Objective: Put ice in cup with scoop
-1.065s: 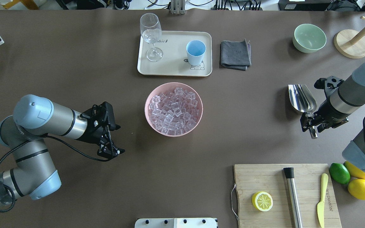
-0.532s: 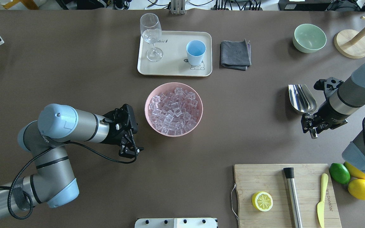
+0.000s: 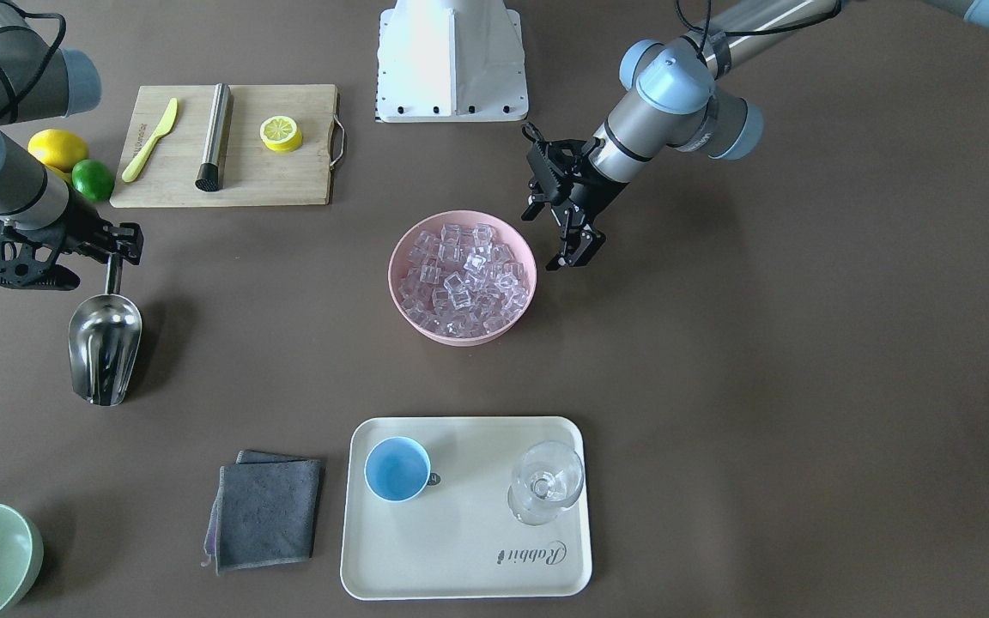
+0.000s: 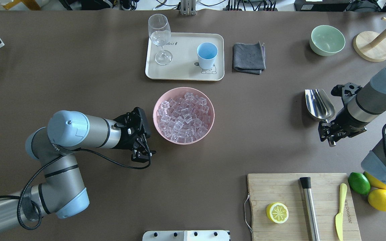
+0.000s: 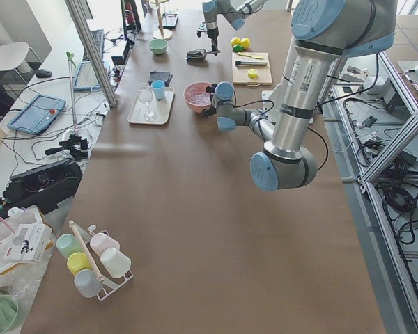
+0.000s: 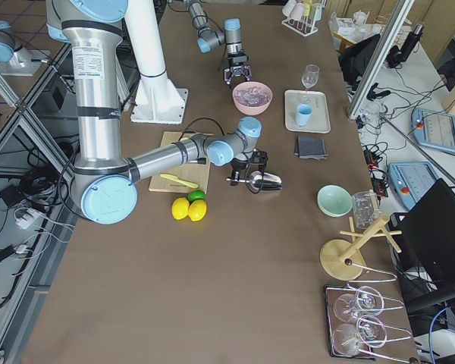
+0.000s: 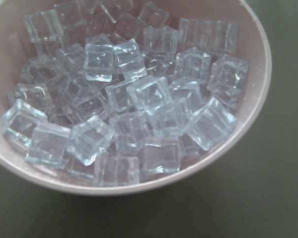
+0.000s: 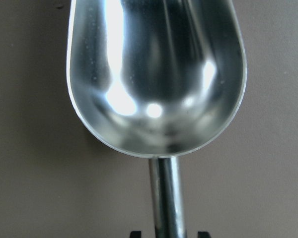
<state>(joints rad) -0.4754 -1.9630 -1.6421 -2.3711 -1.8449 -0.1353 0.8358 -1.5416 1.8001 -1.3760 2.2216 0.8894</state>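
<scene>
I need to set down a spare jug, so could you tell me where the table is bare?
Bare: between pink bowl and scoop; left of the tray. Crowded: the tray, the cutting board, and beside the left pincer.

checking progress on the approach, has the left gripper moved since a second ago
Yes. In the overhead view the left gripper has moved right, toward the pink bowl, which stayed put.

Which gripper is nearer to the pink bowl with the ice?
Left. The left gripper is right beside the pink bowl; the right gripper is far off on the other side, at the handle of the scoop.
</scene>
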